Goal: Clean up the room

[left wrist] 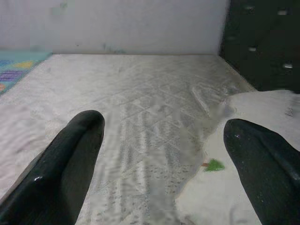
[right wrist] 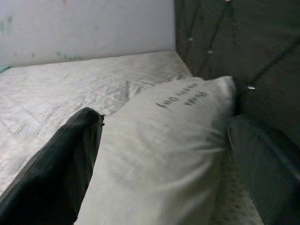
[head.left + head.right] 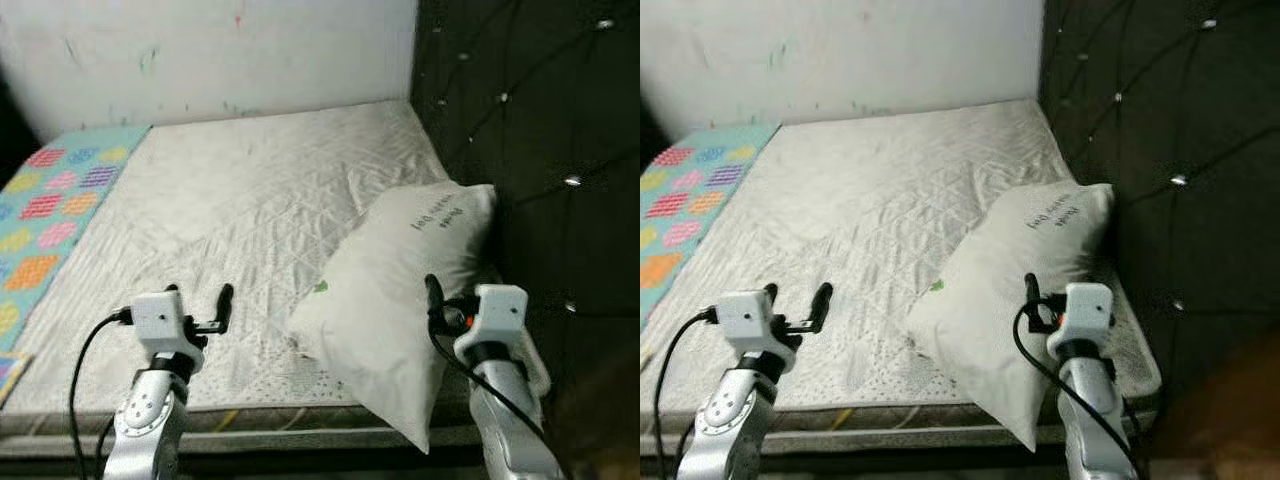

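A white pillow point(image 3: 400, 290) with dark lettering lies tilted at the right of the bare quilted mattress point(image 3: 240, 200), its lower corner hanging over the front edge. It leans toward the dark headboard. My right gripper point(image 2: 164, 119) is open at the pillow's lower right side, and the pillow lies below and beyond its spread fingers point(image 2: 61, 173). My left gripper point(image 3: 200, 302) hovers open over the mattress's front left part, with nothing between its fingers point(image 1: 70, 159). A small green mark point(image 1: 214, 165) shows on the pillow's near edge.
A dark tufted headboard point(image 3: 540, 150) rises along the right side of the bed. A colourful patterned mat point(image 3: 50, 220) covers the mattress's left strip. A white marked wall point(image 3: 220, 50) stands behind. The bed's front edge point(image 3: 260, 420) is right below my arms.
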